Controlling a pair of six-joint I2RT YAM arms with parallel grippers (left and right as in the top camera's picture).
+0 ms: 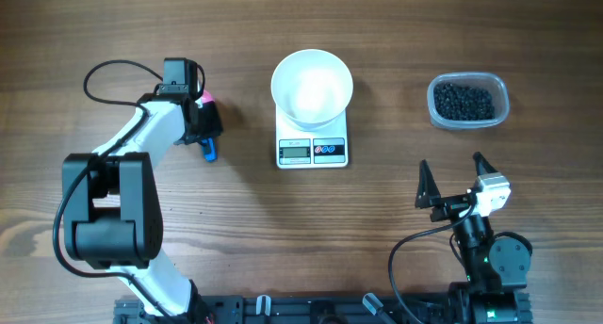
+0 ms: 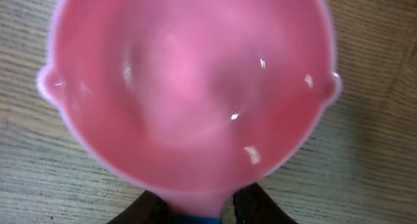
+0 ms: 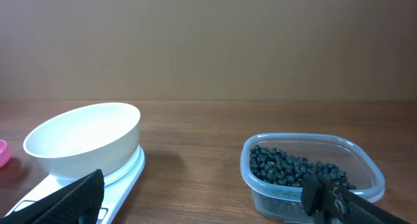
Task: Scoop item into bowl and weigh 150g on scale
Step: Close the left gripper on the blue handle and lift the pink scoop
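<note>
Left of the scale (image 1: 312,152), near it:
- Left gripper (image 1: 203,126), set over the pink scoop (image 2: 189,87). Its dark fingers (image 2: 146,211) flank the scoop's neck on either side. Whether they clamp it or stand just clear cannot be told.
- The scoop's cup is empty. Its blue handle (image 1: 209,153) points back toward the robot's side of the scale.

On the scale:
- White bowl (image 1: 312,84), seated on the platform, nothing in it.

Right of the scale, well apart:
- Clear plastic tub (image 1: 502,105) holding the item (image 1: 464,101), a dark pile of small round beads.

Right of the scale and nearer the robot:
- Right gripper (image 1: 451,164), jaws spread wide, holding nothing, fingertips aimed toward the tub.

Relation governing the coming move, as judged:
- The beads lie across the scale from the scoop, so the left arm must carry it rightward past the bowl to reach them.
- The right arm is the nearer one to the tub, yet has no tool.
</note>
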